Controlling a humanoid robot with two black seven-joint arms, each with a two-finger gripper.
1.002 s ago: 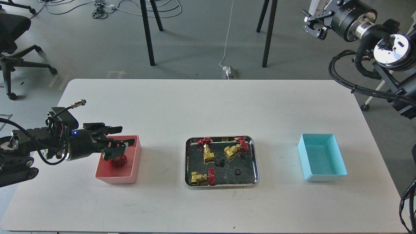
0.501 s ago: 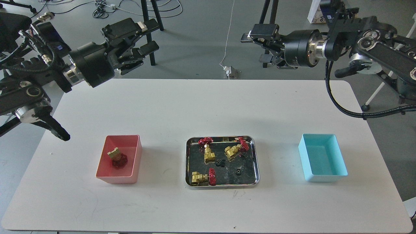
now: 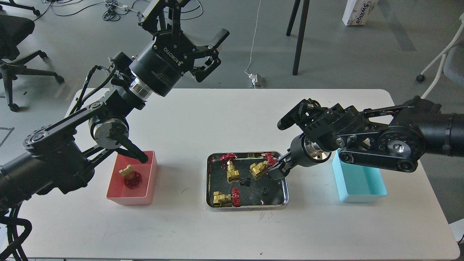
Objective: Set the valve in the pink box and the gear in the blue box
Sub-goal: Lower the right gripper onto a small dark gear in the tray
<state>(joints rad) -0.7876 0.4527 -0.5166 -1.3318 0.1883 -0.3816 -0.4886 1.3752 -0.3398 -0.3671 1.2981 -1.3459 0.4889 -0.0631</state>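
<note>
Sorting under way: one valve (image 3: 130,177) lies in the pink box (image 3: 148,181); blue box (image 3: 362,188) holds nothing.
Three valves and the gears, e.g. gear (image 3: 265,191), remain in the steel tray (image 3: 246,206). Right gripper (image 3: 276,170) is low over the tray's right side, spread unclear. Left gripper (image 3: 210,54) is raised, fingers apart, empty.
</note>
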